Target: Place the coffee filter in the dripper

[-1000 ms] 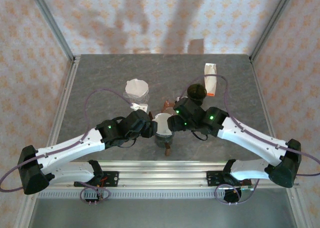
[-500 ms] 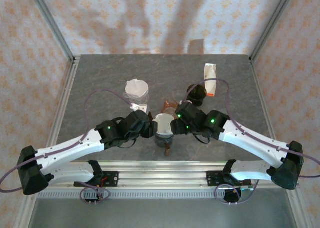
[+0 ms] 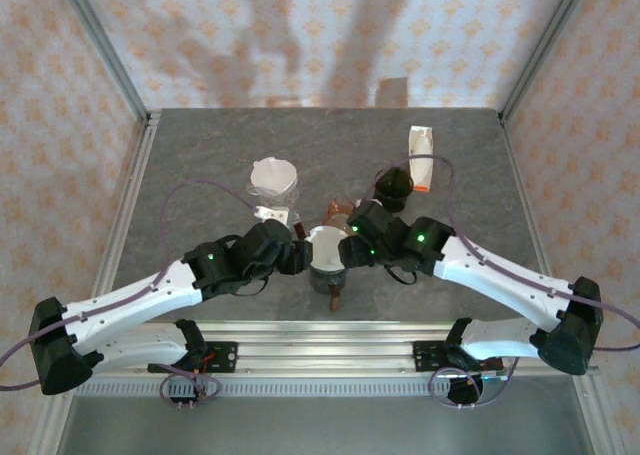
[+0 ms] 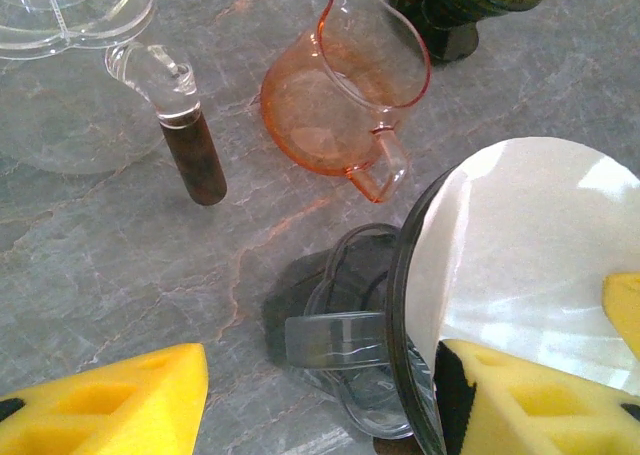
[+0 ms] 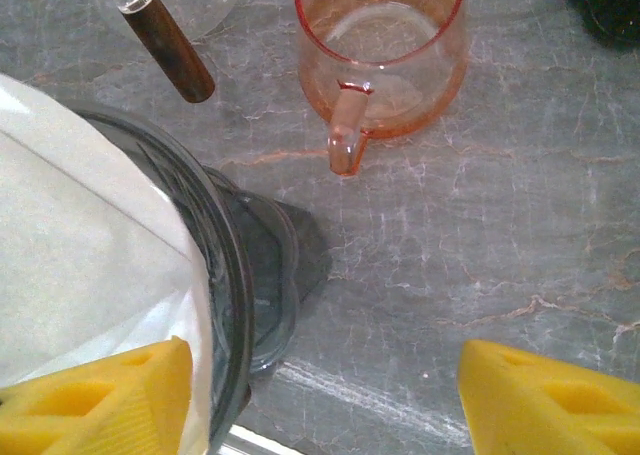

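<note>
The coffee filter (image 4: 520,255) lies inside the dripper (image 4: 400,295), which stands near the middle of the near edge of the surface (image 3: 200,165); the white paper lines the cone and its upper edge reaches the dark rim. The left claw (image 4: 320,385) has its fingers wide apart and holds nothing; one finger seems to rest on the paper, the other is outside, well away from the rim. The right claw (image 5: 325,375) is spread in the same way from the opposite side, with one finger over the paper and the other above bare surface.

The task looks almost done to me; the danger is in leaving. If a finger that touches the paper pulls back sideways, it can drag the filter up or fold it; a straight lift seems safer. A push on the rim can tip the dripper, because its clear foot looks narrow. The pink glass jug (image 4: 345,105) stands just beside it on the far side; a tipping dripper or a wide swing can strike it.
</note>
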